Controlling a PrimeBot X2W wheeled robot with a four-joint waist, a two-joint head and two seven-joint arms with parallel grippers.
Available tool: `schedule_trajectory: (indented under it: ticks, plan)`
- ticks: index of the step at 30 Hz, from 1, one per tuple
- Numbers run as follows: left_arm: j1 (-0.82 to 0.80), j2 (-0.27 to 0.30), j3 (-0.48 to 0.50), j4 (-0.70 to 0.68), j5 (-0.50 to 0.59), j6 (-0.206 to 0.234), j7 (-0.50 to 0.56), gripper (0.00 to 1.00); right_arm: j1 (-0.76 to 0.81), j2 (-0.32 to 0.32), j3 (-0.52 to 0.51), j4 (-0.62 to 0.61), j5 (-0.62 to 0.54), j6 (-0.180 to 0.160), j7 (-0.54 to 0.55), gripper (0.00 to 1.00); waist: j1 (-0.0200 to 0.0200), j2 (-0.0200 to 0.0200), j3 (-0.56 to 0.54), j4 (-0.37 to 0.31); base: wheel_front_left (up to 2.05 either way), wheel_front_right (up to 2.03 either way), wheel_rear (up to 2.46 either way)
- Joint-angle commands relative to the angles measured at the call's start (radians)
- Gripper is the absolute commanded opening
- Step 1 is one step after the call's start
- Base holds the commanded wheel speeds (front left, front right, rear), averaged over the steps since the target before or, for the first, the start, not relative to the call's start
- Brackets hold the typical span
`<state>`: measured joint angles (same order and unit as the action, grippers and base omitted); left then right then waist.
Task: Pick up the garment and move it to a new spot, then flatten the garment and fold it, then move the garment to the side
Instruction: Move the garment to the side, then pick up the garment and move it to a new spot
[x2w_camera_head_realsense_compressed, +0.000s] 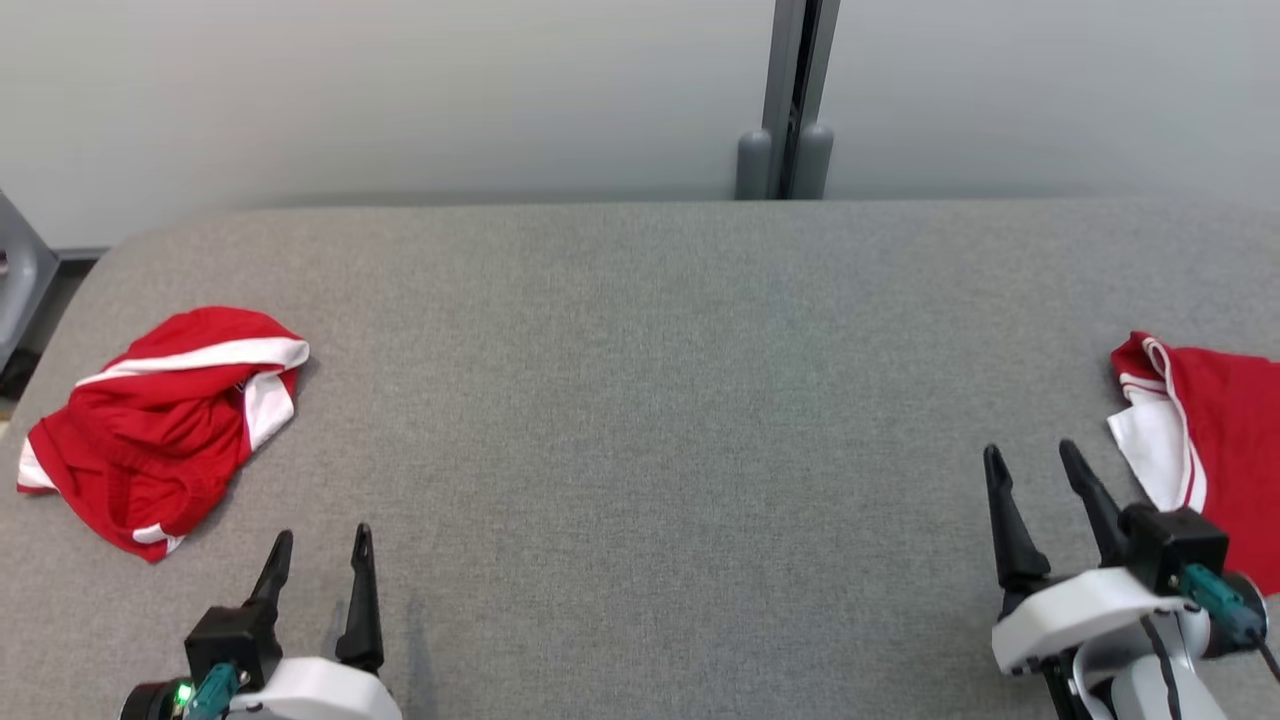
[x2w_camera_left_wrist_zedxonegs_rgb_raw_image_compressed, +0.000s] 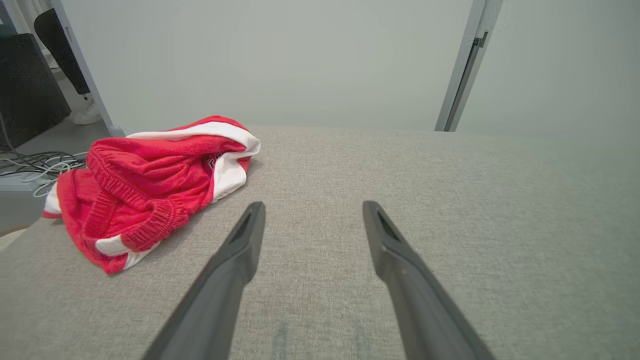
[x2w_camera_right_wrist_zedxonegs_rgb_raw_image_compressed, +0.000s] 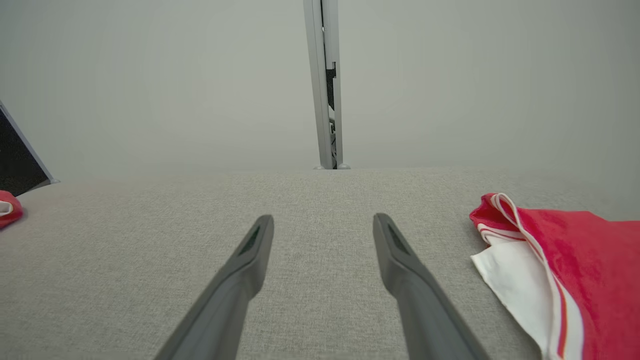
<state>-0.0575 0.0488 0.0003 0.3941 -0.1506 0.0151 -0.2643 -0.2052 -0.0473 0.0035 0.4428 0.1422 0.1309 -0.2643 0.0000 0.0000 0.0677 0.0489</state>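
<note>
The crumpled garment (x2w_camera_head_realsense_compressed: 160, 430), red with white bands and an elastic waistband, lies bunched in a heap at the 9 o'clock side of the grey fabric surface (x2w_camera_head_realsense_compressed: 640, 400) in the head view. Nothing touches it.

The left gripper (x2w_camera_head_realsense_compressed: 322, 535) sits at 7 o'clock, near the heap but apart from it. In the left wrist view the heap (x2w_camera_left_wrist_zedxonegs_rgb_raw_image_compressed: 150, 185) is at 10 o'clock from the left gripper (x2w_camera_left_wrist_zedxonegs_rgb_raw_image_compressed: 314, 206). Its fingers are spread wide and empty above bare fabric.

The right gripper (x2w_camera_head_realsense_compressed: 1030, 450) sits at 4 o'clock, also spread wide and empty.

A second garment (x2w_camera_head_realsense_compressed: 1220, 440), red with a white panel, lies flatter at the 3 o'clock edge, just beside the right gripper at its 3 o'clock.

A grey post (x2w_camera_head_realsense_compressed: 795, 100) stands at 12 o'clock against the pale wall.
</note>
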Motion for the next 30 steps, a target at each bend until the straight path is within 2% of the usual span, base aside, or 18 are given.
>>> schedule_trajectory:
  ticks: [1,9,13,18,19,25,30]
  plan:
    - [0.014,0.004,0.006,-0.001,-0.004,0.006,0.0,1.0,0.019,-0.007,-0.002,0.005,0.007,0.0,0.0,1.0,0.0,0.0,-0.026,-0.005,0.0,0.0,0.0]
    - [0.039,0.004,0.014,-0.019,-0.023,0.018,0.0,1.0,0.035,-0.007,0.016,0.001,0.008,0.0,0.0,1.0,0.0,0.0,-0.024,-0.022,0.0,0.0,0.0]
    - [0.014,0.004,0.01,-0.02,-0.036,0.023,0.0,1.0,0.022,-0.006,0.027,-0.003,-0.009,0.0,0.0,1.0,0.0,0.0,-0.005,0.0,0.0,0.0,0.0]
    - [0.003,0.004,0.019,-0.009,-0.049,0.029,0.0,1.0,0.017,-0.005,0.066,0.009,-0.014,0.0,0.0,1.0,0.0,0.0,0.007,0.091,0.0,0.0,0.0]
    - [0.003,0.004,0.019,-0.009,-0.049,0.029,0.0,1.0,0.017,-0.005,0.066,0.009,-0.014,0.0,0.0,1.0,0.0,0.0,0.007,0.091,0.0,0.0,0.0]
    - [0.004,0.003,0.067,-0.001,-0.059,0.044,0.0,1.0,0.004,-0.006,0.137,0.026,0.001,0.0,0.0,1.0,0.0,0.0,0.001,0.234,0.0,0.0,0.0]
    - [0.034,0.003,0.121,0.008,-0.065,0.029,0.0,1.0,0.015,-0.007,0.186,0.039,0.031,0.0,0.0,1.0,0.0,0.0,-0.012,0.335,0.0,0.0,0.0]
